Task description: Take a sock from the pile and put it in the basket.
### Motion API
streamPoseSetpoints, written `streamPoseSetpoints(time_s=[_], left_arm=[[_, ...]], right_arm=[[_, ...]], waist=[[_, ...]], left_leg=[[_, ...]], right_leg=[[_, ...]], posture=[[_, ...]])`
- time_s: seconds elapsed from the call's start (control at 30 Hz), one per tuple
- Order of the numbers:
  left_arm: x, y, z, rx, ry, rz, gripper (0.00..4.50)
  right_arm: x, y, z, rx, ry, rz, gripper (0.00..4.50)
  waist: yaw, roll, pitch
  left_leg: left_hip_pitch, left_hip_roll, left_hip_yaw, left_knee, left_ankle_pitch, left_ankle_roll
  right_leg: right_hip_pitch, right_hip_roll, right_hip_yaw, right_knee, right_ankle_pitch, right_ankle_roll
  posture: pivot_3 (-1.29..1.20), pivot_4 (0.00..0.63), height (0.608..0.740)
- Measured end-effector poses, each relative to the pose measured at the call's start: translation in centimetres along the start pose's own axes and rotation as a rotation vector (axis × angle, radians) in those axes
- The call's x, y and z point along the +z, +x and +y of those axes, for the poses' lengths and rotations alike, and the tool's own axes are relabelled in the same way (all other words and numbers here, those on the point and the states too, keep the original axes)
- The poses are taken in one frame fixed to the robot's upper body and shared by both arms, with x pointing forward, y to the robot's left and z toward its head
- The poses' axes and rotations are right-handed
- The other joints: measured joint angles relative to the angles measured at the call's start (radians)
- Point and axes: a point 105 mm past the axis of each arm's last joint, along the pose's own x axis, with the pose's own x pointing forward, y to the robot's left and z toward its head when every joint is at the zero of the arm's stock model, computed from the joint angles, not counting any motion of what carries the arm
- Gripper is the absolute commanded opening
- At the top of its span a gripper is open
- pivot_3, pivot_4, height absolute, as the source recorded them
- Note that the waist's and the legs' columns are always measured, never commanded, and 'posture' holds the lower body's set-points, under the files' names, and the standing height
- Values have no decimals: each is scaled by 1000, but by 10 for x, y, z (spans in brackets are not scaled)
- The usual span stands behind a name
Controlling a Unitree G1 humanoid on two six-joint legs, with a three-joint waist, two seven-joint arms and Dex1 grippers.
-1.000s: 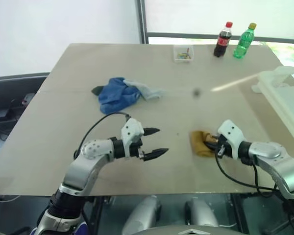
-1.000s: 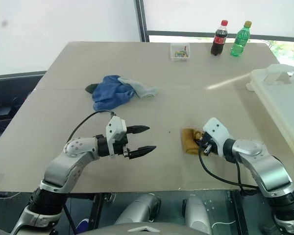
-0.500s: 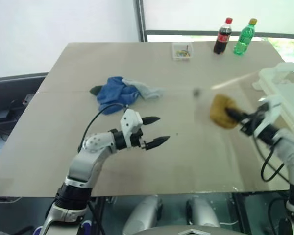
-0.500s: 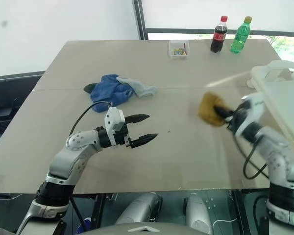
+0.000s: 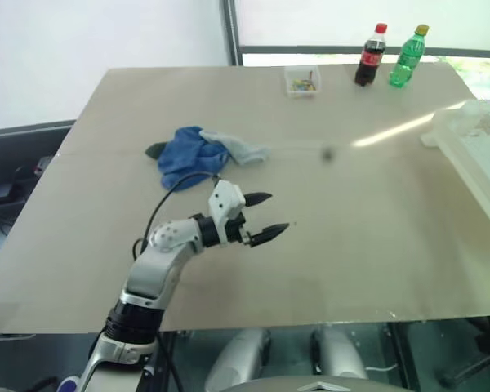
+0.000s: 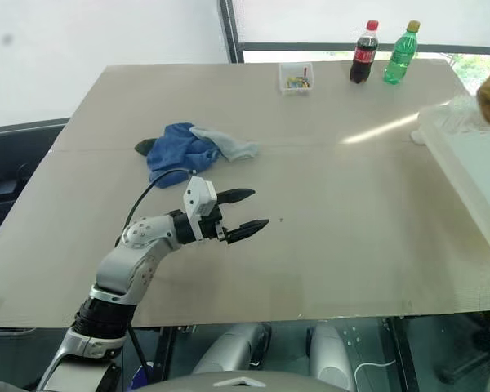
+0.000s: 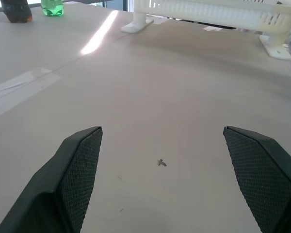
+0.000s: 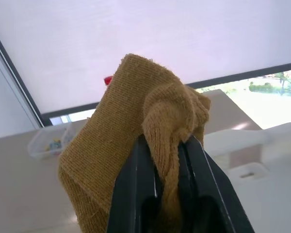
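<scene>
**Mustard sock in the grip, carry to the basket under way**

The right gripper's two black fingers are pinched nearly together on a mustard-yellow knitted sock, a fold of it squeezed between them and the rest bunched loosely above and to the side. In the right eye view a patch of the same yellow cloth shows at the far right edge, above the large pale white plastic basket with its thick rounded rim, which stands along the right side of the table. Whether the sock is fully over the basket's opening or just at its near rim cannot be told.

The left gripper holds its two black fingers wide apart with nothing between them, hovering just above the bare tan tabletop near the middle.

The pile of soft socks, mostly blue with a light grey and a dark one, lies on the table beyond the left gripper, well apart from the basket.

By my reading, the picking is done and the transport is in hand. The next move calls for bringing the sock clearly inside the rim, then parting the fingers so it falls in; a loose fold might catch on a finger or drape over the rim.
</scene>
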Motion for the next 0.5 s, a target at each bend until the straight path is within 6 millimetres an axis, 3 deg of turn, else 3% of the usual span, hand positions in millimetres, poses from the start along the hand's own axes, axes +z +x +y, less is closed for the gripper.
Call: streamPoseSetpoints(time_s=[0.13, 0.23, 0.43, 0.5], left_arm=[[0, 0, 1, 10, -1, 2, 4228], [-3, -1, 0, 8, -15, 7, 4228], [11, -3, -3, -22, -21, -60, 4228], [17, -6, -1, -14, -20, -92, 4228]], right_arm=[[-18, -8, -25, -67, -13, 174, 46], [-49, -2, -43, -136, 13, 295, 46], [-112, 17, -43, -161, 58, 460, 46], [-117, 20, -45, -172, 54, 466, 46]], waist=[[-10, 0, 0], [-24, 1, 0], [-31, 2, 0], [-28, 3, 1]], left_leg=[[2, 0, 3, 0, 0, 0], [2, 1, 4, 1, 0, 0], [2, 1, 4, 1, 0, 0], [1, 1, 4, 2, 0, 0]], right_leg=[[0, 0, 3, 1, 0, 0], [1, 1, 3, 2, 0, 0], [0, 1, 4, 2, 0, 0], [-1, 1, 3, 2, 0, 0]], posture=[[0, 150, 740], [0, 150, 740], [0, 150, 740], [0, 150, 740]])
